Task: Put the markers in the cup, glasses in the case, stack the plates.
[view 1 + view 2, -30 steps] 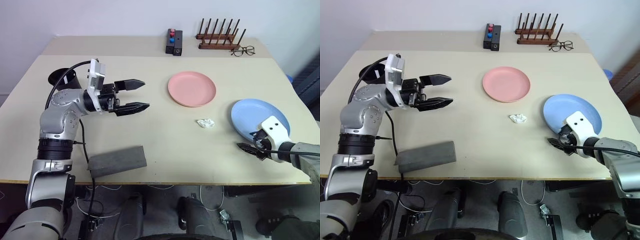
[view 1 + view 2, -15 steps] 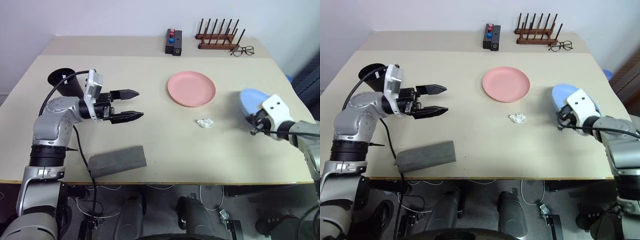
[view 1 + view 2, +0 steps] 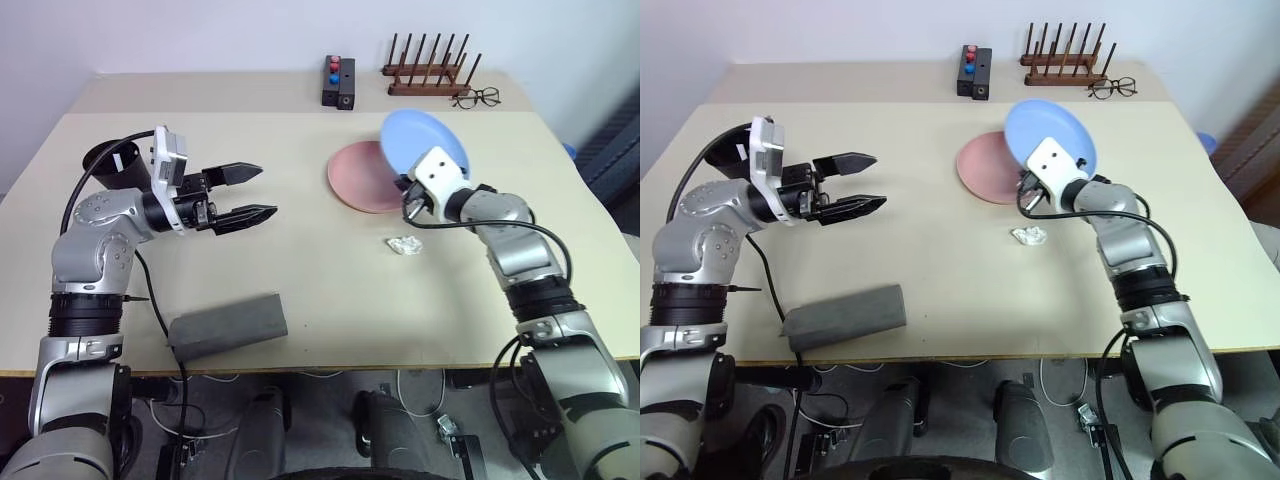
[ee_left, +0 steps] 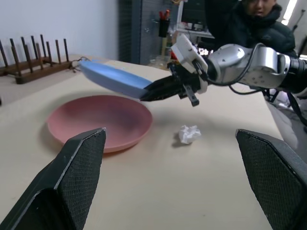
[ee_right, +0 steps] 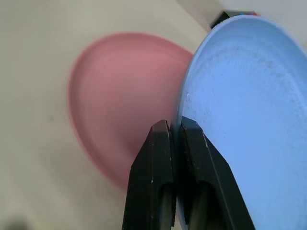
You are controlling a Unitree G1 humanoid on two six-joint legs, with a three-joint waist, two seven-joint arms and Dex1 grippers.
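Left eye view first, taking the table [image 3: 330, 300] from its left side: the dark cup [image 3: 118, 162] stands near the left edge behind the left arm, and I cannot see into it, so whether a marker is inside I cannot tell. Just in front of it the left gripper [image 3: 255, 192] hangs above the table with its two fingers spread wide and nothing between them. Nearer the front edge lies the grey case [image 3: 228, 324], flat and apparently shut; the glasses are in sight at the back right by the wooden rack, so that job isn't done. Moving right, the pink plate [image 3: 358, 180] rests on the table, and the blue plate [image 3: 425, 143] is held tilted in the air partly over its far right side, pinched at its rim by the right gripper [image 3: 408, 205], fingers clamped tight on it. A small crumpled white scrap [image 3: 406, 244] lies just in front. By my reckoning the stacking is the step in hand and nearly finished: the blue plate only needs lowering and releasing onto the pink one.
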